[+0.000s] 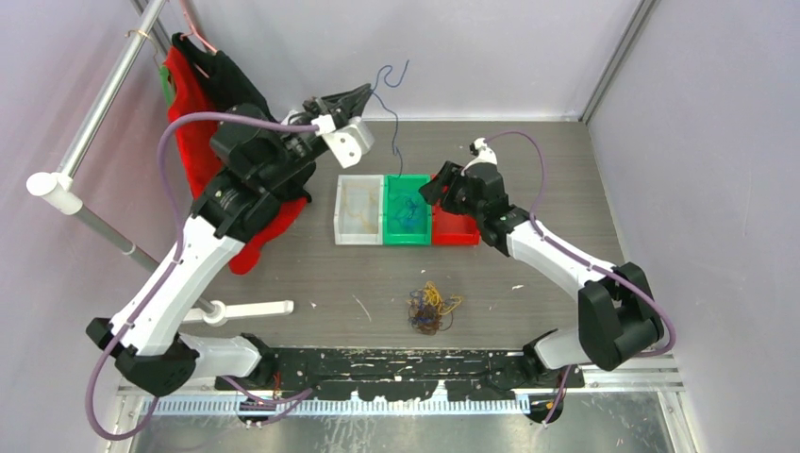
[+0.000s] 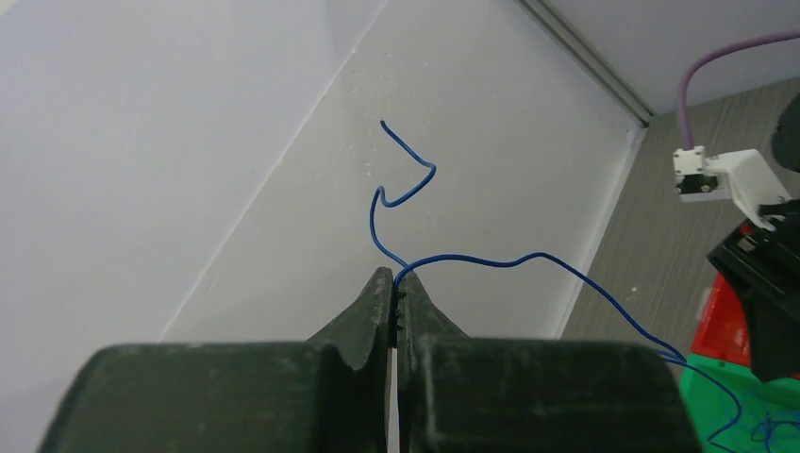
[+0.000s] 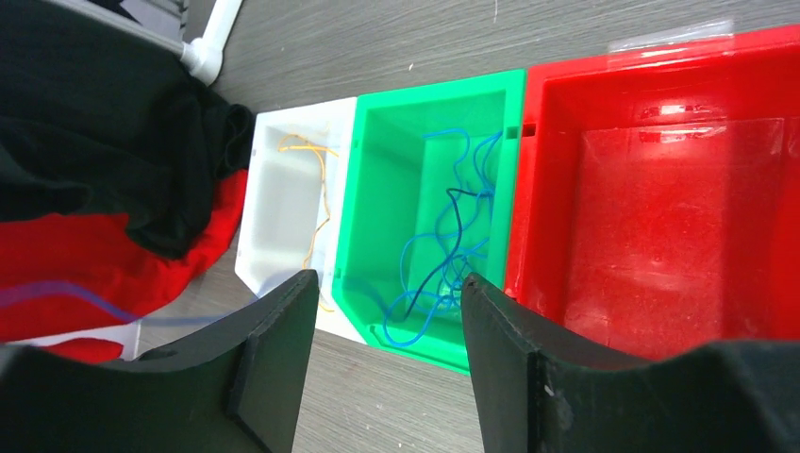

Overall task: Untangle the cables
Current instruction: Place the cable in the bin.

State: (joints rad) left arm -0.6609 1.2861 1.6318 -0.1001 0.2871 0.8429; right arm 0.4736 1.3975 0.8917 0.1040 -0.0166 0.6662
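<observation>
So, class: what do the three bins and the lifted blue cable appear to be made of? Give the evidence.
The red bin, green bin and white bin: probably moulded plastic, fairly glossy; uniform colour, glare on smooth walls. The blue cable: likely thin plastic-coated wire; it holds its kinks in mid-air, core unseen.
</observation>
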